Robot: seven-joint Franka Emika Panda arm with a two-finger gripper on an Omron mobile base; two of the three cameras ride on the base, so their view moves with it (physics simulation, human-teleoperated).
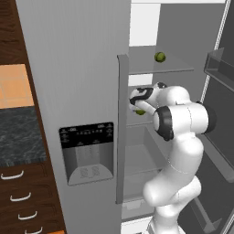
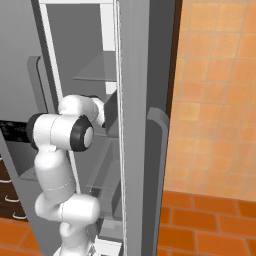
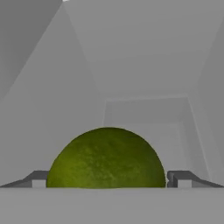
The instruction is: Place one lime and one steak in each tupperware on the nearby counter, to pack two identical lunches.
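1. The arm point(image 1: 183, 137) reaches into the open fridge point(image 1: 173, 27), with the gripper point(image 1: 138, 106) sitting just over a middle shelf, close to that shelf's left front edge right behind the closed left door point(image 1: 77, 91).
2. In the hand view a lime point(image 3: 107, 157) sits right between the two fingertips point(image 3: 37, 178), one tip on each side of it. The pincer is spread wide around the fruit; the tips look level with its sides, but I can't tell if they actually touch it.
3. From the left base view you can just catch a sliver of that same green fruit poking out under the hand.
4. A second lime point(image 1: 159, 56) sits on the glass shelf point(image 1: 173, 69) above, toward that shelf's middle, well apart from the hand.
5. The counter point(image 1: 20, 137) is off to the left of the fridge, dark speckled stone over brown drawers point(image 1: 27, 201) with curved silver handles.
6. The right fridge door point(image 2: 137, 125) stands open, edge-on in the right base view, next to an orange tiled wall point(image 2: 215, 90).
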